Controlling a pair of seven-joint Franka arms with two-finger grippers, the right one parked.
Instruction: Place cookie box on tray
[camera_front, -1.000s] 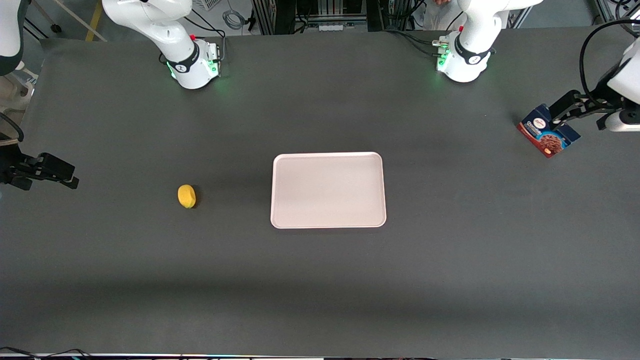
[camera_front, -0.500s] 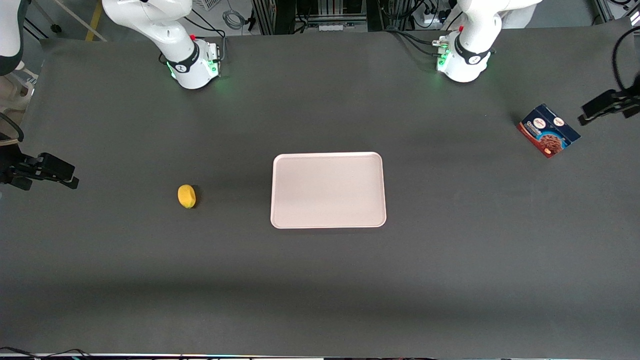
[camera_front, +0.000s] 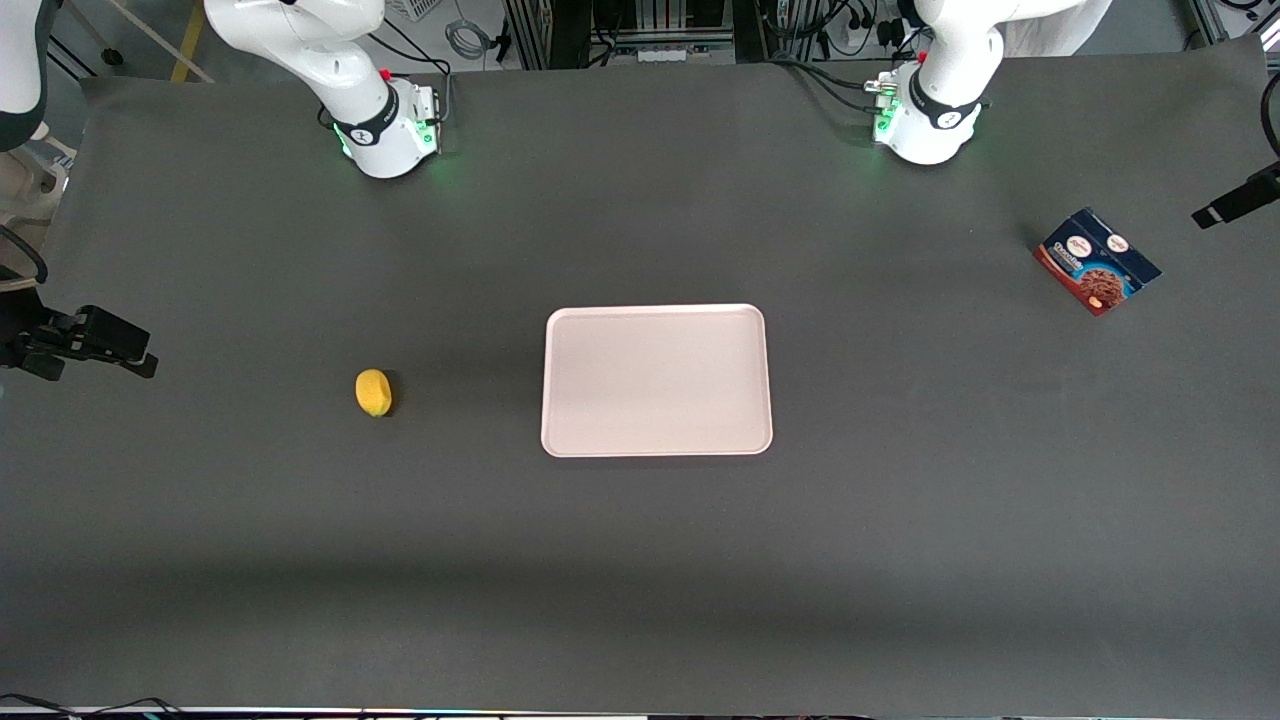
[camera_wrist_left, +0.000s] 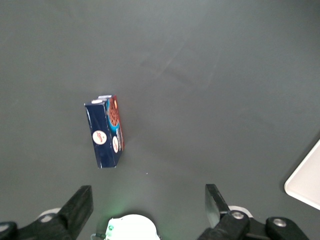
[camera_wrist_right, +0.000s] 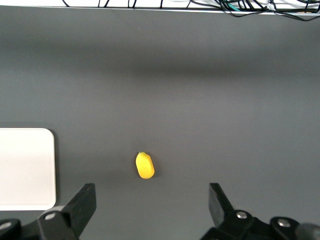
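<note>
Gripper (camera_wrist_left: 147, 200) farther from cookie box (camera_front: 1097, 261)

The cookie box (camera_front: 1097, 261) looks like printed cardboard with a slight sheen on its navy sides (camera_wrist_left: 105, 139); the tray (camera_front: 657, 380) reads as smooth, pale plastic, faintly glossy; the table (camera_front: 640, 560) wears a matt, dark grey covering, possibly cloth; the gripper (camera_wrist_left: 148, 205), spread wide above the table near the box, has matt black fingers (camera_wrist_left: 77, 207), seemingly plastic.

Cookie box (camera_front: 1097, 260) lies between tray (camera_front: 657, 446) and end effector (camera_front: 1236, 200).
</note>
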